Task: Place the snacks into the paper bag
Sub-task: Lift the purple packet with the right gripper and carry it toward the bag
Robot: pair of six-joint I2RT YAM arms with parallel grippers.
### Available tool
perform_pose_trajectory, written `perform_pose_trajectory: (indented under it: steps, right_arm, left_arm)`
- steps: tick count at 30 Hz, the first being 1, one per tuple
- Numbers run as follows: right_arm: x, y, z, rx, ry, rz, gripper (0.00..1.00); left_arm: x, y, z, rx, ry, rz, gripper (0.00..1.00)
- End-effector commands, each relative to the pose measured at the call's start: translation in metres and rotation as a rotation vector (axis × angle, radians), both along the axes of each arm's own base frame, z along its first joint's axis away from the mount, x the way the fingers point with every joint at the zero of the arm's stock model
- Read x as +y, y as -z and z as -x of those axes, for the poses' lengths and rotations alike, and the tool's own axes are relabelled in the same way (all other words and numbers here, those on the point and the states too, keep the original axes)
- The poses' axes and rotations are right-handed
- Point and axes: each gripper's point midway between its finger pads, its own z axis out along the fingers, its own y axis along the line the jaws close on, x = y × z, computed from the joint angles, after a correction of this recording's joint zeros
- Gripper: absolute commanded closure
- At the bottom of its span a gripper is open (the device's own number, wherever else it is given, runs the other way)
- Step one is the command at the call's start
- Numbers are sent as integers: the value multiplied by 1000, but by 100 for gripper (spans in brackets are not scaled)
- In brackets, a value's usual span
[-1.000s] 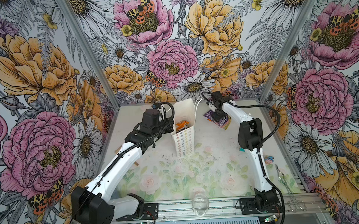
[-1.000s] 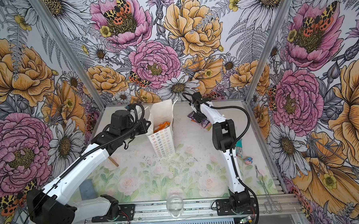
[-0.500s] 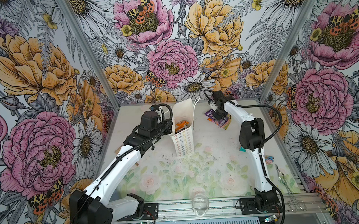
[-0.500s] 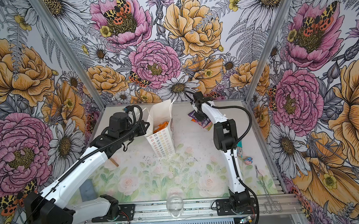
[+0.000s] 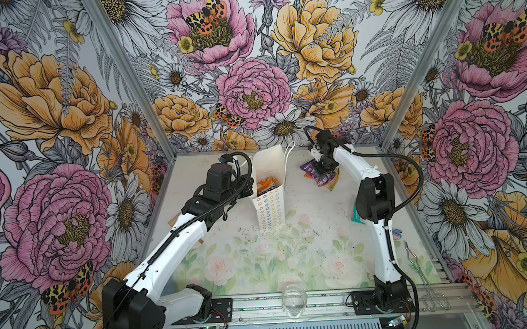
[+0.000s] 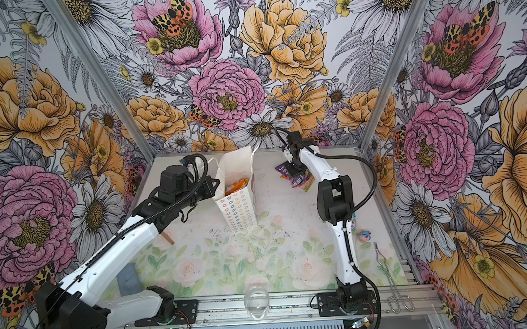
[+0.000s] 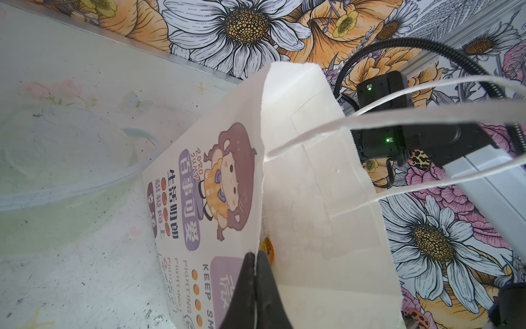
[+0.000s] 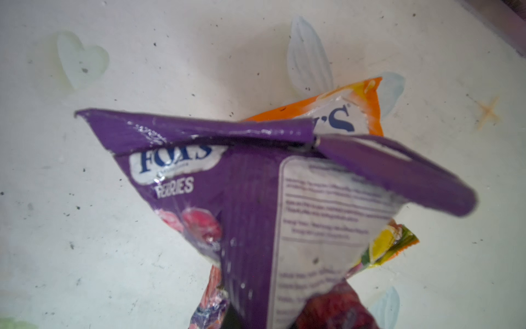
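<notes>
Your left gripper (image 7: 255, 258) is clamped on the rim of the paper bag (image 7: 313, 199), its two black fingers pressed together on the paper edge. The bag stands upright near the back of the table (image 5: 303, 200), mouth open, its flower-ring side facing forward in both top views (image 5: 270, 209) (image 6: 238, 209). An orange packet (image 5: 266, 185) already sits inside, visible through the mouth.

To the bag's right, your right gripper (image 5: 323, 168) has its jaws closed on the purple packet (image 8: 242, 199). In the right wrist view the wrapper bunches up toward the lens, its "FOX'S" label creased. Whether the packet is clear of the table cannot be told. An orange-and-white packet (image 8: 350, 114) lies flat on the table beneath it, and one corner of the green-yellow packet (image 8: 390, 245) pokes out from under its other side. In a top view the three form one small heap (image 6: 299, 179) close to the back wall.

The teal packet (image 5: 357, 217) lies apart on the right side of the table, mostly hidden behind the right arm (image 5: 375, 197). A clear glass (image 5: 294, 300) stands at the front edge, between the two arm bases.
</notes>
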Motion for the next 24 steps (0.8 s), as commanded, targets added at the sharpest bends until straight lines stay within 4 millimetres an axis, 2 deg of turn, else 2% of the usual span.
perform_pose_trajectory:
  steps: [1,7,10,16,24]
  right_arm:
    - [6,-40,1,-63,24,-76,100]
    - [9,-49,3,-60,47,-120,100]
    - [8,-61,6,-57,82,-146,100]
    - [14,-112,7,-73,197,-340,100]
    - [12,-202,10,-125,372,-664,100]
  left_arm:
    - [4,-18,-2,-63,-23,32,100]
    - [5,-20,-2,-68,-28,32,100]
    - [5,-20,-2,-68,-28,31,100]
    - [5,-21,-3,-65,-33,40,100]
    - [6,-23,-2,-68,-36,44,100]
